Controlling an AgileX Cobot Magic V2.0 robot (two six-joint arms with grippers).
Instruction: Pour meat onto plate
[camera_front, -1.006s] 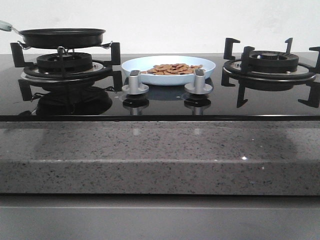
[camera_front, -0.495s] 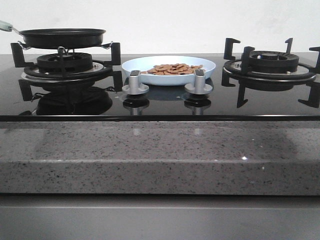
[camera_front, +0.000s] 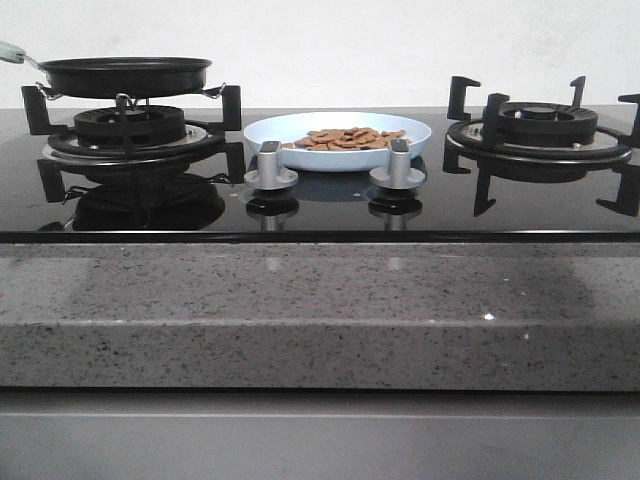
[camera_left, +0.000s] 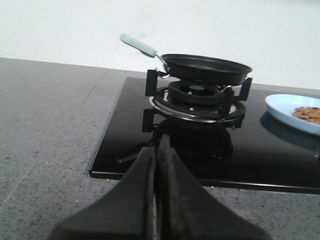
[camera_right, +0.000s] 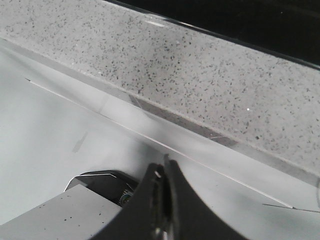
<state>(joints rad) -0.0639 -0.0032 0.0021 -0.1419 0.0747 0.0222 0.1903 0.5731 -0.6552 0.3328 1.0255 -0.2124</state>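
Observation:
The pale-blue plate sits on the black glass hob between the two burners, behind two silver knobs. The meat, a loose pile of orange-brown pieces, lies on it. The plate's edge with some meat also shows in the left wrist view. My left gripper is shut and empty, low over the stone counter in front of the hob's left corner. My right gripper is shut and empty, out in front of the counter's front edge and above its level. Neither gripper shows in the front view.
A black frying pan with a pale-green handle rests on the left burner. The right burner carries only its black grate. Two silver knobs stand in front of the plate. A speckled grey counter runs along the front.

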